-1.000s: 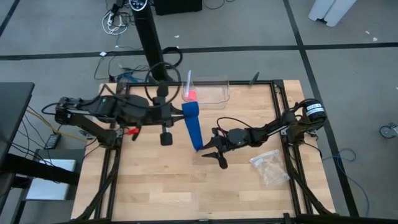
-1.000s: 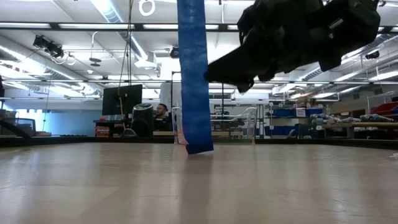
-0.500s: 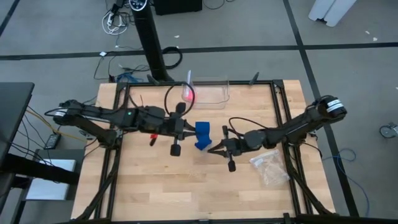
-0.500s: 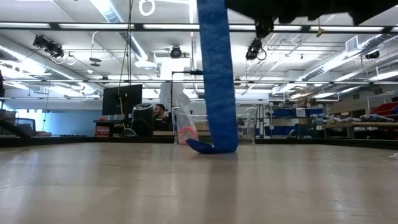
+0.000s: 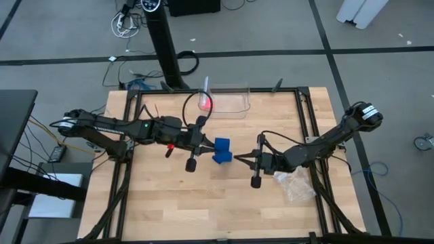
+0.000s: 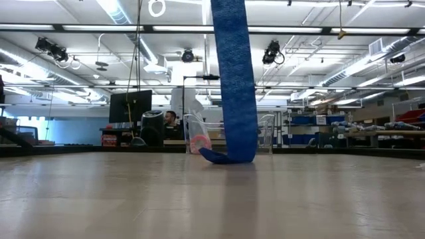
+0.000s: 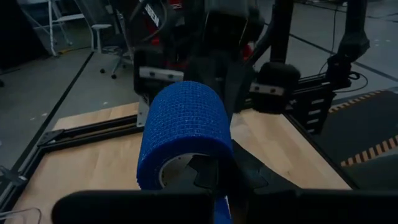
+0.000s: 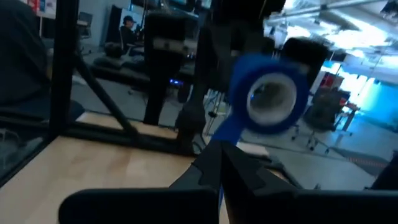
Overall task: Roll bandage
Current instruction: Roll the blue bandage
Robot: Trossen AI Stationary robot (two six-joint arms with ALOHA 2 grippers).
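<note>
Overhead looking down, low table-level, two wrist views, all sharing bandage (image 5: 221, 150)

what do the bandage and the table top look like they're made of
Bandage: looks like soft stretchy woven fabric, matte bright blue; the roll's surface shows a fine crinkled weave and the loose strip hangs limp. Its pale inner ring may be a cardboard core, hard to say.
Table top: seemingly light wood, butcher-block style, going by pale planks with visible seams and a dull sheen.

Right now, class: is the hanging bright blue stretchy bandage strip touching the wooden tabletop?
Touching. In the low view the bandage strip hangs down and its curled lower end lies on the tabletop with no gap.
</note>
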